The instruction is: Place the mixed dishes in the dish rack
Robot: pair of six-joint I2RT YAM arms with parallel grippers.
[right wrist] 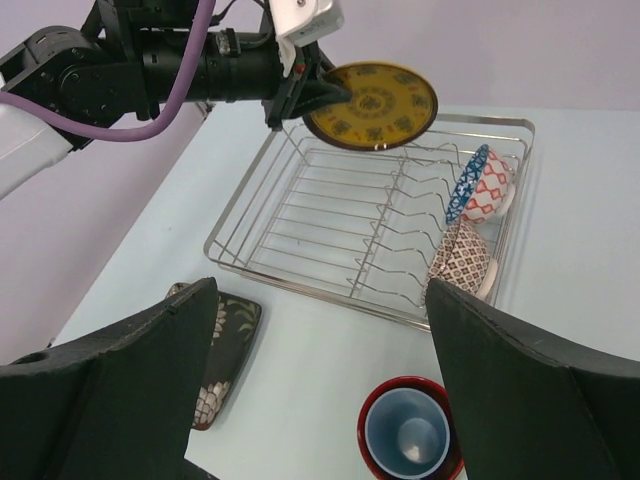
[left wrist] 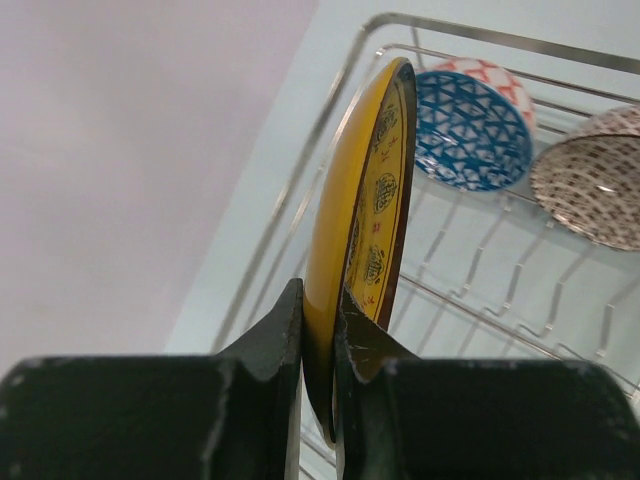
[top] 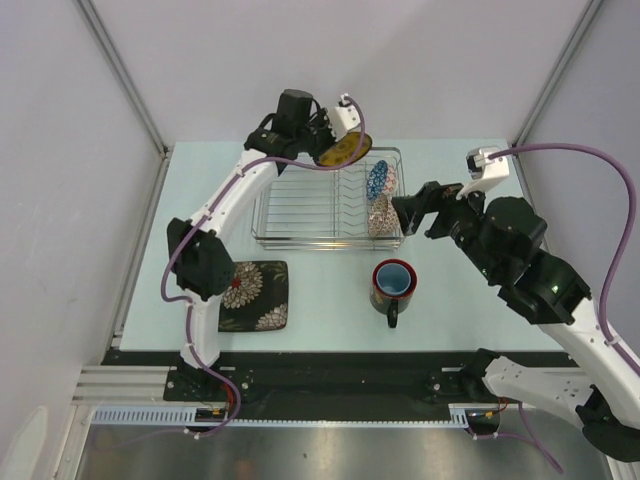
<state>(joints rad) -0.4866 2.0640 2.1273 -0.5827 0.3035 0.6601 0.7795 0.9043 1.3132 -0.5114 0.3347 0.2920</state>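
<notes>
While the left gripper (left wrist: 318, 300) is clamping the lower rim of the round yellow patterned plate (left wrist: 365, 230), that plate is hanging on edge above the far rim of the rectangular silver wire dish rack (top: 300, 240). As far as I can judge, it is not touching the bars.

The small blue patterned bowl (left wrist: 465, 130) and the small brown-speckled bowl (left wrist: 590, 190) are standing on edge among the divider prongs at the rack's right end. The dark red-rimmed mug (top: 392, 282) is sitting upright on the pale worktop (top: 460, 300), just in front of the rack. The square black floral plate (top: 255, 295) is lying flat on the worktop by the left arm. The right gripper (right wrist: 320, 290) is hovering beside the rack's near right corner, its fingers spread wide and holding nothing.

I am judging the step in hand to be slotting the yellow plate, with the mug and black plate waiting to be loaded.

To do it well:
- **Alignment:** the arm should be carrying the plate inward past the far rim and lining its edge with a free gap between prongs, left of the blue bowl.
- **Descent:** it should be lowering slowly and vertically, since the narrow grip at the rim may be letting the plate pivot.
- **Release:** the fingers should be parting only once the lower edge is resting on the bars.
</notes>
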